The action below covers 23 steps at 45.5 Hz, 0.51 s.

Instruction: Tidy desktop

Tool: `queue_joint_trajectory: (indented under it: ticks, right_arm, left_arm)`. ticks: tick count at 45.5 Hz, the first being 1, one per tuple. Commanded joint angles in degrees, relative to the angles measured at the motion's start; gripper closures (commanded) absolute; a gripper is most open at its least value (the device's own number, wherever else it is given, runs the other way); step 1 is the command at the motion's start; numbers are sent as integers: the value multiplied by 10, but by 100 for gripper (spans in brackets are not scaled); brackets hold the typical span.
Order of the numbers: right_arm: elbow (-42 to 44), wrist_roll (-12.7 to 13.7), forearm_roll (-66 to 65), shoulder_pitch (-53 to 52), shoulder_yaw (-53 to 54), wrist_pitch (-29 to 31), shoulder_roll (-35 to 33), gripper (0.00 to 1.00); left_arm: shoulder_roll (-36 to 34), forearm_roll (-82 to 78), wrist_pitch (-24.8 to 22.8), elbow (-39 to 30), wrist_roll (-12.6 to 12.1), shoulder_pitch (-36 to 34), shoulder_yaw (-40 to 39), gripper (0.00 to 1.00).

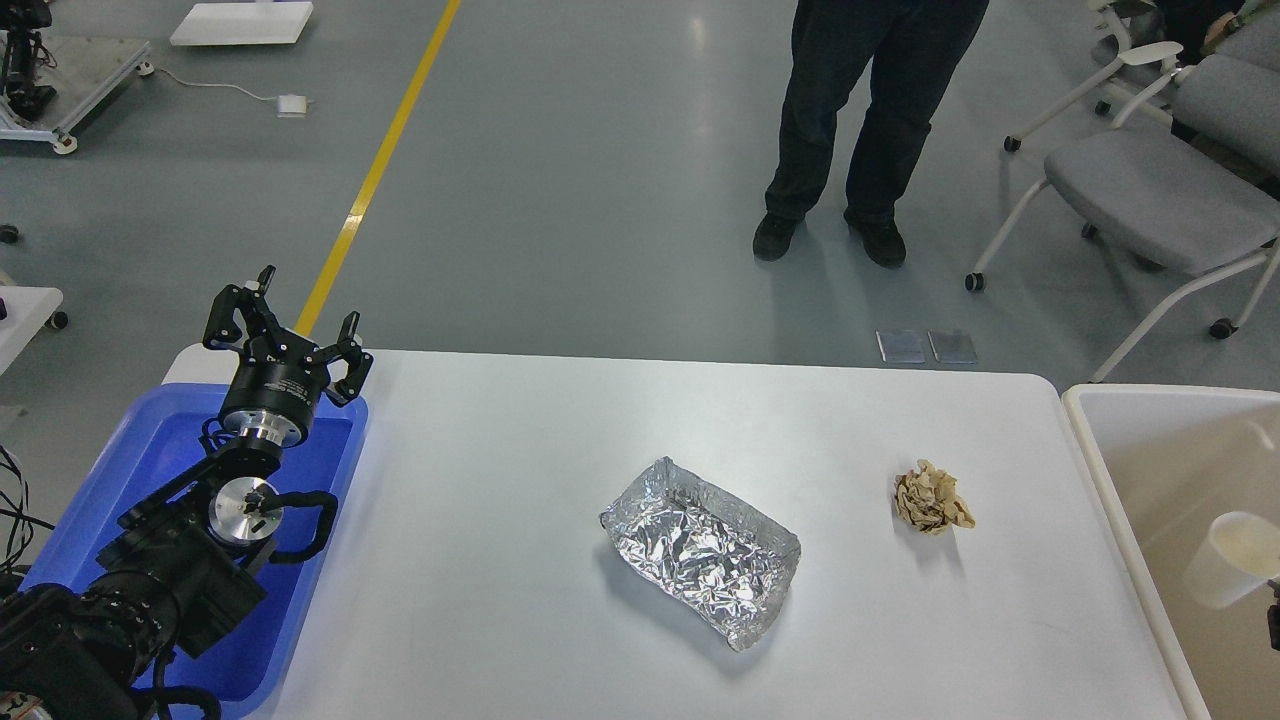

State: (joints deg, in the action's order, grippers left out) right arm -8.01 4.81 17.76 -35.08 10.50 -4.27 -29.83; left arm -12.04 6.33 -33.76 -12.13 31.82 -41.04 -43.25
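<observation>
The white desktop (pixel 500 470) carries a crumpled silver foil tray (pixel 700 550) near its middle and a crumpled brown paper ball (pixel 932 498) to the right. My left gripper (pixel 298 308) is open and empty. It is held up over the far corner of the blue plastic tray (pixel 150 450), well left of both items. A white paper cup (pixel 1232 560) shows inside the off-white bin (pixel 1100 470) at the right edge. A dark sliver of my right arm (pixel 1274 612) sits just beside the cup, and its fingers cannot be made out.
A person in dark trousers (pixel 860 110) stands beyond the table's far edge. Grey wheeled chairs (pixel 1150 190) stand at the back right. A yellow floor line (pixel 370 180) runs behind the left side. The bin abuts the table's right edge.
</observation>
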Motion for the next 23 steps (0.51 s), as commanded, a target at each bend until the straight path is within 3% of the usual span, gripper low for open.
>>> queue_joint_trajectory:
  ticks: [1, 16, 23]
  right_arm:
    - [0, -1, -1, -7, -2, -1, 8, 0]
    - [-1, -1, 1, -40, 18, 2, 1, 0]
    - [-5, -2, 3, -82, 87, 4, -15, 0]
  left_arm:
    - [0, 0, -1, 0, 0, 0, 0, 0]
    - [0, 0, -1, -1, 0, 0, 0, 0]
    - [0, 0, -1, 0, 0, 0, 0, 0]
